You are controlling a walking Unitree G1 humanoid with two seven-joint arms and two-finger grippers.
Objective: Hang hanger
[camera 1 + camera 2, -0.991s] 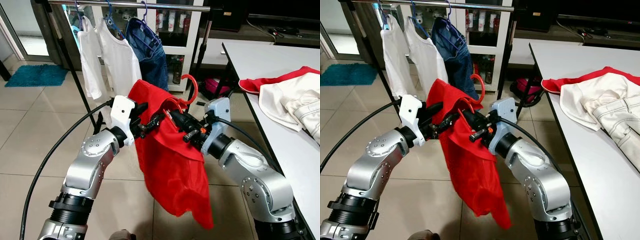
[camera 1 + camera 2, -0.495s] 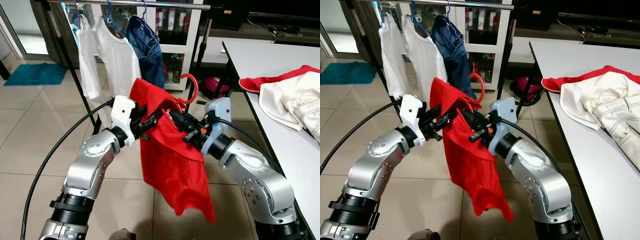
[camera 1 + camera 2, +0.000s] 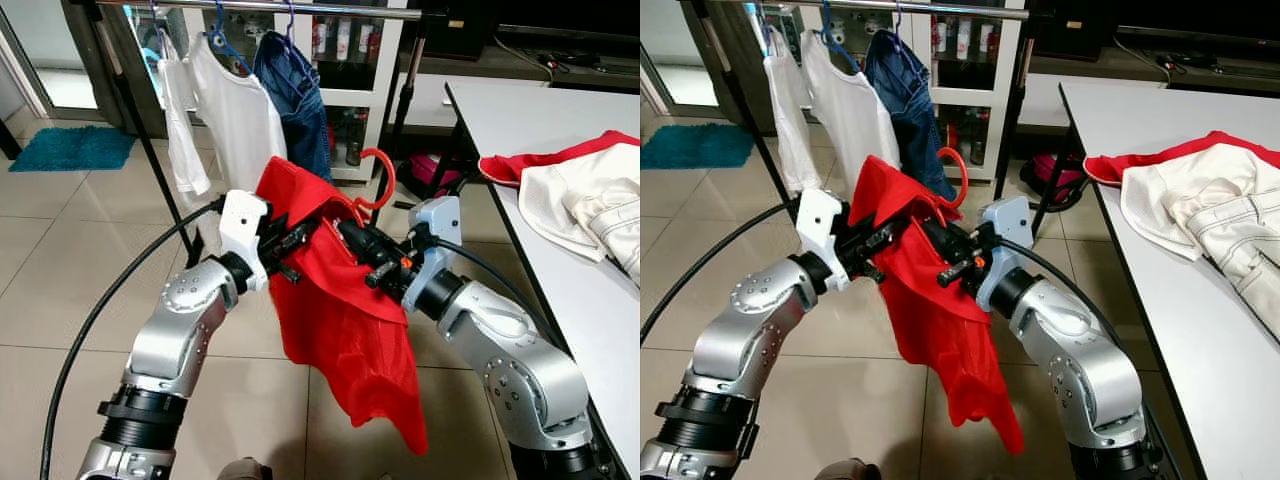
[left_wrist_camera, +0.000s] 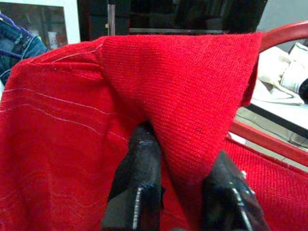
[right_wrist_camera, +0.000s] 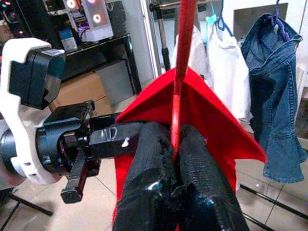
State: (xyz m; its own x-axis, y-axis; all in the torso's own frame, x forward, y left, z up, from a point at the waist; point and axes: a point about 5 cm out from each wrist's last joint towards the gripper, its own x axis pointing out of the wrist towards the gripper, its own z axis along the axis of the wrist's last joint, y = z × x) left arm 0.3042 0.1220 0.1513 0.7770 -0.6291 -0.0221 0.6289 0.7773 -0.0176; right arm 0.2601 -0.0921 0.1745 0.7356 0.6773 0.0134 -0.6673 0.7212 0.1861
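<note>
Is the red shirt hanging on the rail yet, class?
No. The red shirt with its hanger is held below the rail by both claws.

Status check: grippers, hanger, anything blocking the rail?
Right gripper shut on red hanger. Left gripper pinching red shirt. Rail ahead, hung clothes at its left.

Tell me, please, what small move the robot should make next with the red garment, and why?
Probably pull the red shirt left over the hanger: the right gripper pinches the red hanger, the left gripper grips the red shirt, still well below the rail.
</note>
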